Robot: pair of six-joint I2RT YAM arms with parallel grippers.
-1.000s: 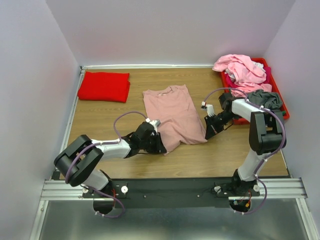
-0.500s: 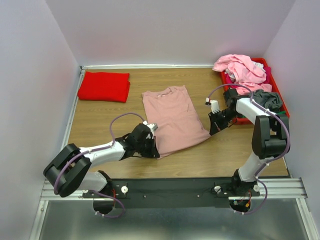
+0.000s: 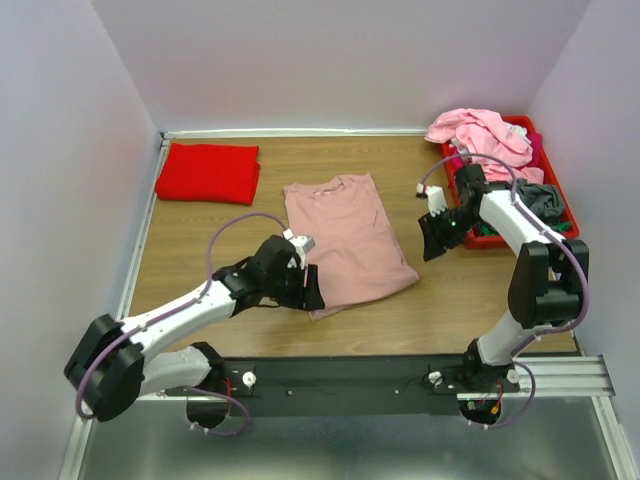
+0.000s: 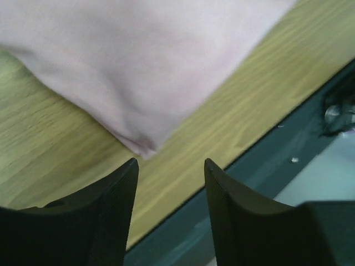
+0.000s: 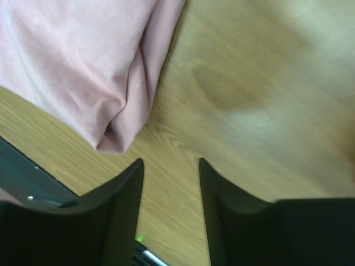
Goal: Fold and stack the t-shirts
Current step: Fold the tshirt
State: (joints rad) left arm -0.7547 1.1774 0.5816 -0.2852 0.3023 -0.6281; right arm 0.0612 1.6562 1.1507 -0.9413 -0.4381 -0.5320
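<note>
One down: the red shirt [image 3: 208,172] sits folded, upper left. The pink shirt [image 3: 345,235] lies mid-frame and looks only half folded. Left claw [image 4: 169,166] and right claw [image 5: 171,163] are both apart and empty by its lower corners. There's a whole pile [image 3: 480,135] to go in the bin [image 3: 568,222], upper right.

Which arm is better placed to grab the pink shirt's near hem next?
Left, probably. The left gripper is open, with a corner of the shirt lined up just ahead of its gap. The right gripper is open too, but its corner lies off to one side of its fingers.
</note>
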